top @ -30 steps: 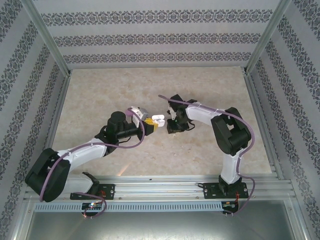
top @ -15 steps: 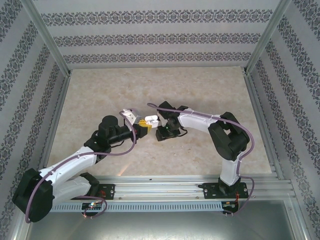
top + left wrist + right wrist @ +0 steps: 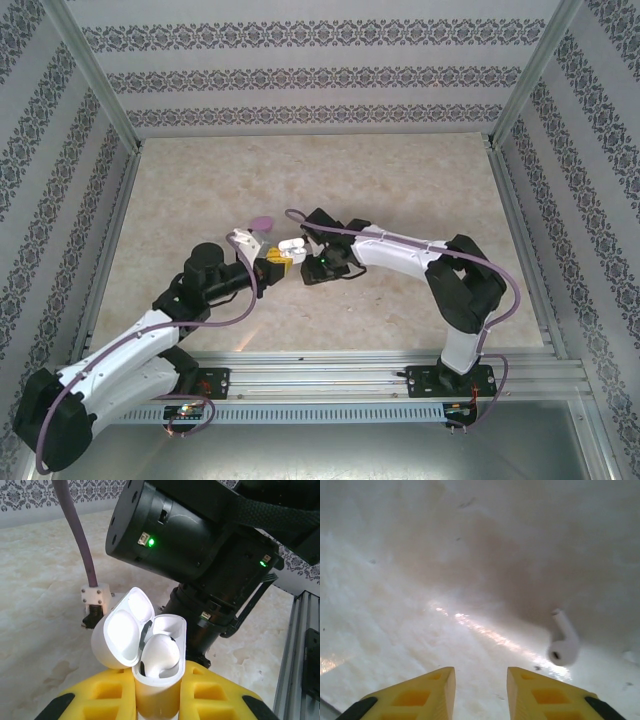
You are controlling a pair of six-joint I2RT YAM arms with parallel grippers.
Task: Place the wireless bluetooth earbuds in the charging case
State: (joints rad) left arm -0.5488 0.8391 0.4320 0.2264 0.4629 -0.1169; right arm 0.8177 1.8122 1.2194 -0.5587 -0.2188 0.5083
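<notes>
Charging case farther left (lid open)

My arms are white shells with black joints, and a purple cable loops along each. Fingers yellow, square pockets, black outer ends. Black wrist housing, green lights, white screwed cable clip.

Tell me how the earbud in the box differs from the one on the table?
The boxed earbud stands in the open white case, stem hidden; the loose earbud lies flat on the table, stem showing. The boxed earbud's case is gripped by yellow jaws; the loose earbud lies ahead of empty jaws. Both are white and shiny.
</notes>
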